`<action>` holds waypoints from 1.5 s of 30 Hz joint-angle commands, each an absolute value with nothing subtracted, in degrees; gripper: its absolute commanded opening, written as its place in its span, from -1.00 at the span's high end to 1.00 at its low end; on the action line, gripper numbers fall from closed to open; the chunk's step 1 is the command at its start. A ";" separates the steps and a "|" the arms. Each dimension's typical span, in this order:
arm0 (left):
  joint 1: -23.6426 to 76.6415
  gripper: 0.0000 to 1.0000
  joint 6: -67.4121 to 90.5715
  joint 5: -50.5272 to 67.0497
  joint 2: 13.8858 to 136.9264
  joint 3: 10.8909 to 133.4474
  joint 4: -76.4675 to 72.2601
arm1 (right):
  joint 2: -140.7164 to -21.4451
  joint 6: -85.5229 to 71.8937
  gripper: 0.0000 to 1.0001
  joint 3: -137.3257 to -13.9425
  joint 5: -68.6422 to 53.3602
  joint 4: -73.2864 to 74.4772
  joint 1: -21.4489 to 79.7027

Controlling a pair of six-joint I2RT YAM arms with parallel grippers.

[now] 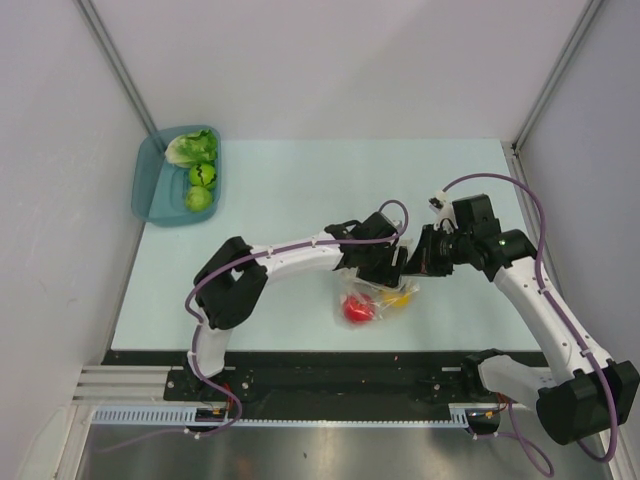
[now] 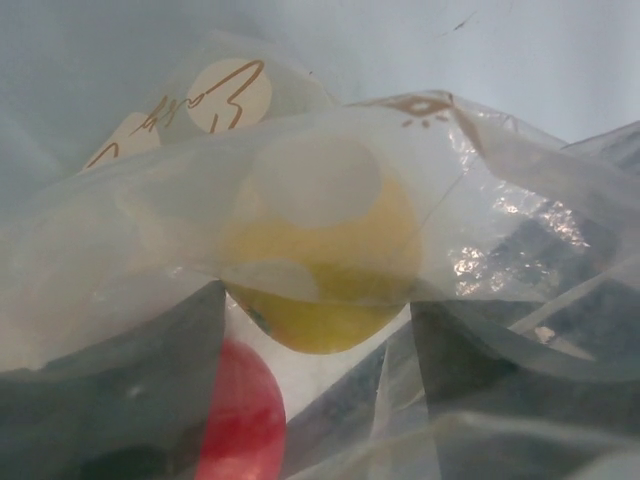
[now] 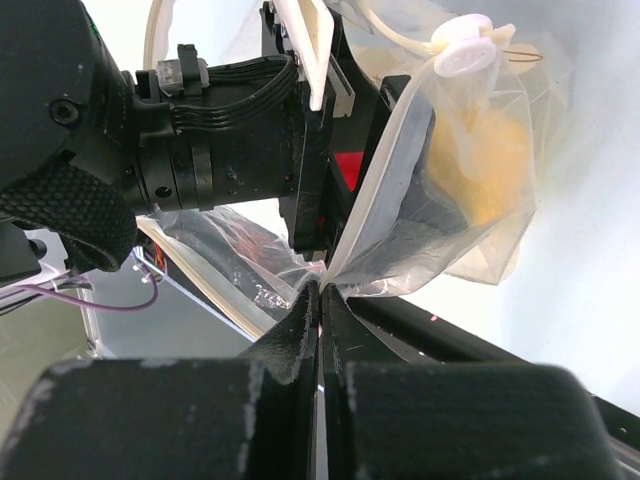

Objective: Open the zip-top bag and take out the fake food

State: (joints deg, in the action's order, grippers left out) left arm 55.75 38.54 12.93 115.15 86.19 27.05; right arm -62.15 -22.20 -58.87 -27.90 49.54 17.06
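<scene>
The zip-top bag (image 1: 378,300) lies on the bench (image 1: 300,190) close to the middle of its near edge, a little toward the right side, with its mouth pulled up off the surface. Inside it sit a yellow fruit (image 2: 320,300) and a red piece (image 2: 238,420), the red one nearer the left edge.

The right fingers (image 3: 290,345) are pressed together, pinching one lip of the bag right at the zip strip. The left fingers (image 1: 385,268) are spread, one on each side of the yellow fruit. The left wrist view shows them only as dark shapes behind crinkled film, so I cannot tell whether plastic lies between them and the fruit.

The step in hand looks like reaching in for the yellow fruit. To do it well, the right pinch should hold the lip taut and high while the left fingers go deep enough to clear the film, close on the fruit alone, and draw it out along the mouth.

The bag's long axis runs roughly along the near edge. Its mouth seems to face up and toward the far edge.

At the far left corner a teal tray (image 1: 140,190) holds a lettuce leaf (image 1: 190,148) and two green round pieces (image 1: 202,175).
</scene>
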 commanded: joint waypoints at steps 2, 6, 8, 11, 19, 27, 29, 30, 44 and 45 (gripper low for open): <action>56.07 -0.31 38.32 13.36 116.02 84.90 24.26 | -60.91 -21.18 1.00 -58.89 -28.30 50.01 16.79; 56.07 0.20 38.23 10.29 114.44 84.55 25.22 | -60.38 -20.92 1.00 -59.06 -28.12 50.45 16.61; 56.07 0.31 37.53 8.27 113.56 84.55 26.80 | -60.29 -20.92 1.00 -58.98 -28.30 50.45 16.61; 56.07 0.52 36.30 4.58 110.93 84.46 29.00 | -60.64 -20.74 1.00 -59.15 -27.95 50.36 16.52; 55.99 0.98 32.96 -2.17 106.36 83.58 33.92 | -61.00 -20.92 1.00 -59.68 -28.04 50.54 16.52; 56.07 1.00 29.89 -4.22 102.13 84.90 35.86 | -60.82 -21.53 1.00 -58.36 -28.13 49.84 16.52; 56.07 1.00 29.18 -4.05 101.08 86.04 36.47 | -60.99 -21.79 1.00 -58.88 -27.95 49.66 16.44; 56.16 1.00 28.92 -3.69 100.90 86.74 37.43 | -61.43 -21.71 1.00 -59.41 -27.95 49.92 16.44; 60.56 1.00 23.20 -6.15 95.19 91.06 38.32 | -63.46 -20.92 1.00 -63.11 -24.97 50.54 17.40; 60.56 1.00 22.94 -6.15 94.66 90.88 37.71 | -63.28 -20.83 1.00 -62.84 -24.35 50.19 17.58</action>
State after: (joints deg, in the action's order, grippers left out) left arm 60.14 25.41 -4.32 100.31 89.69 39.38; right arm -63.09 -22.13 -60.42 -26.50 50.33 16.82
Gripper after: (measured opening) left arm 0.485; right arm 0.009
